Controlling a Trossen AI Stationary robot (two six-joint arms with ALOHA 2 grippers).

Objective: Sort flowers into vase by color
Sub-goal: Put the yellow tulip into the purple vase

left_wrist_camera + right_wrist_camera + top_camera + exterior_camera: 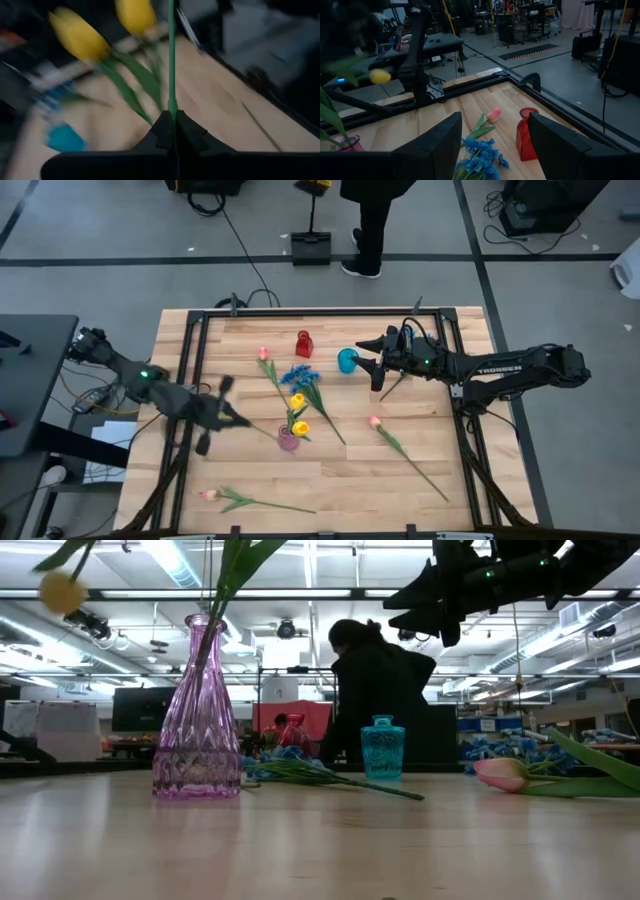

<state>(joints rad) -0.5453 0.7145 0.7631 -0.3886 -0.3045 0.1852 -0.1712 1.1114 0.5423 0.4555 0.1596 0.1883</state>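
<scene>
My left gripper is shut on a thin green stem that runs toward a yellow tulip just above the purple vase. A second yellow tulip shows beside it, and a stem stands in the purple vase. Blue blooms lie on the table on the near side of the red vase. Pink tulips lie flat at the far left, the right and the near left. My right gripper hovers open by the teal vase. My left gripper pinches the green stem between its two shut fingers. The stem runs straight out ahead from the fingertips, along the fingers. In the high view the fingers come from the table's left and the stem is off the table. Which yellow bloom it carries I cannot tell.
A black frame rail runs around the wooden table top. A person stands beyond the far edge. Bare wood lies in the near middle.
</scene>
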